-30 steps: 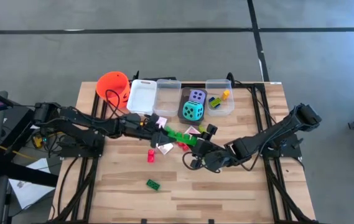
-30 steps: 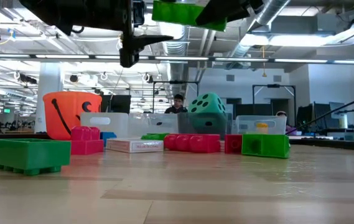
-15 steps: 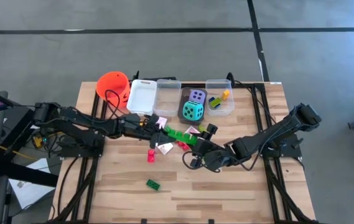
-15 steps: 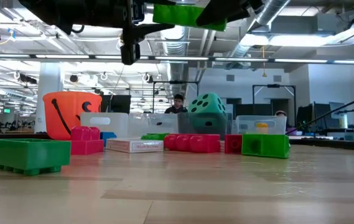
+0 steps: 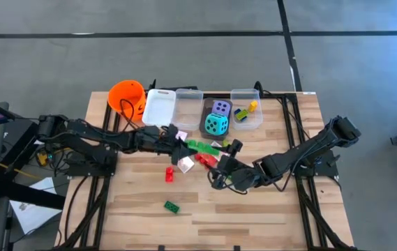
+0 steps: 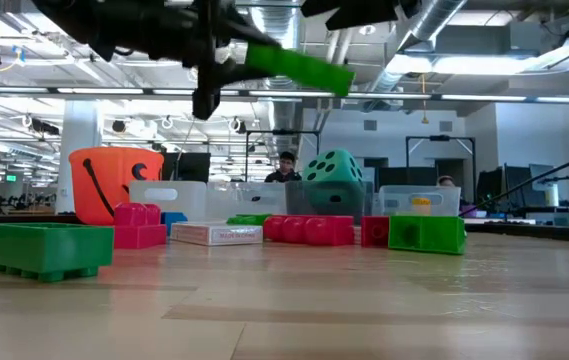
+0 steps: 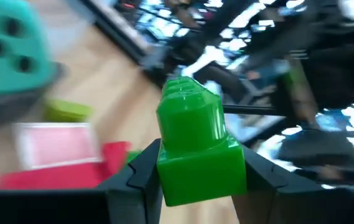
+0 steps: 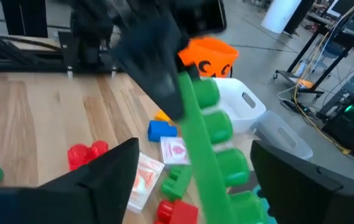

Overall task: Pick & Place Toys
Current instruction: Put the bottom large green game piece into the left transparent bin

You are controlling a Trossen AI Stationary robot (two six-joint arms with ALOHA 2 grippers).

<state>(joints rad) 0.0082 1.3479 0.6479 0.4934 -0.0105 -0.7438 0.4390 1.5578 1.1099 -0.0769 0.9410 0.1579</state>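
Observation:
My left gripper [image 5: 177,138] is shut on a long green brick [image 5: 198,145], held in the air above the middle of the table. The brick slants in the low view [image 6: 299,65]. My right gripper [image 5: 220,173] is open. In its wrist view its fingers [image 8: 111,177] stand wide on either side of the brick's free end [image 8: 217,155] without touching it. On the table lie red bricks [image 5: 169,173], a small green brick [image 5: 171,206] and pink-white cards [image 5: 184,165]. A teal die [image 5: 216,125] and a purple die [image 5: 220,107] sit in a bin. My left gripper pinches one end of the long green brick [image 7: 195,168] between its two fingers [image 7: 140,169], one on each long side. The fingers come level from the table's left and lie along the brick. The brick is clear of the table, its free end sloping down.
An orange bucket [image 5: 127,96], a white bin [image 5: 160,108] and clear bins [image 5: 188,108] [image 5: 245,110] stand along the far edge. Bricks and cards lie under the held brick. The near half of the table holds only the small green brick.
The long green brick, level before, now slants with its free end lower and apart from my right gripper. My left gripper has carried it a little toward the table's far edge and turned it.

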